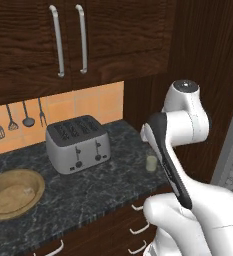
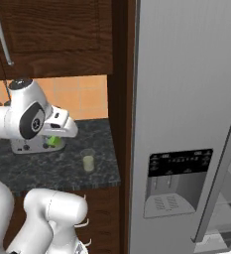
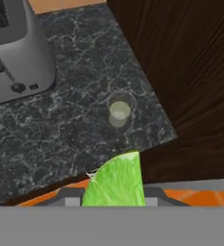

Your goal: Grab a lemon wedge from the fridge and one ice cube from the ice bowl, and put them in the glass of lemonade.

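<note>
Toaster (image 3: 15,45) sits off to the claw's left on the dark stone counter (image 3: 75,125), steel-sided with its levers facing out, and close beside the ice bowl. Next along, ahead of and below the claw (image 3: 114,199), stands the glass of lemonade (image 3: 119,113), a small clear tumbler with pale liquid, alone on the counter near its corner. The claw itself is clenched on a lemon wedge (image 3: 116,182), bright green-yellow, which fills the space between the fingertips at the near edge of the hand view; in the right base view a speck of the same green shows under the hand (image 2: 53,141). Right of the glass rises a dark wooden panel (image 3: 180,67), and past that the grey fridge (image 2: 186,99), its door (image 2: 226,168) standing ajar. The wedge looks ready to be carried over the glass, with the ice cube not yet dealt with. The risk, as I judge it, is the small mouth of the tumbler: a release slightly off centre would drop the wedge on the counter, and coming in too low could knock the light glass over or push it toward the edge.
</note>
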